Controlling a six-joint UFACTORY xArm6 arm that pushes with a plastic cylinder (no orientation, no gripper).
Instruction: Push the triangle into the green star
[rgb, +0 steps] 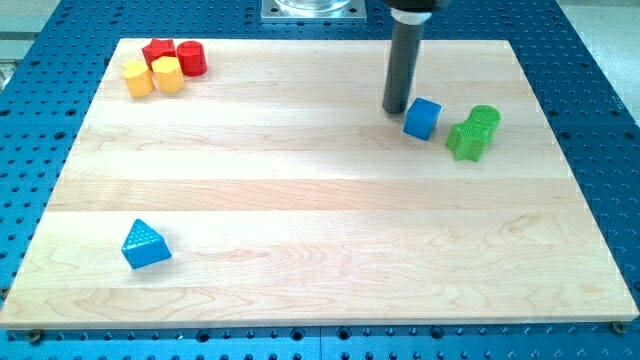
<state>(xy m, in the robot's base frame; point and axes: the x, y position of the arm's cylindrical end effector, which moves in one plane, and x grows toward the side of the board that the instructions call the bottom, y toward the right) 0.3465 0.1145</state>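
A blue triangle (145, 245) lies near the board's lower left. A green star (466, 139) sits at the right, touching a green cylinder (484, 120) just above it. A blue cube (422, 118) lies just left of the green star. My tip (396, 108) rests on the board right beside the blue cube's left side, far from the blue triangle.
At the upper left corner is a cluster: a red star (157, 51), a red cylinder (191, 58), a yellow pentagon-like block (138, 78) and a yellow hexagon-like block (168, 75). The wooden board (300, 200) lies on a blue perforated table.
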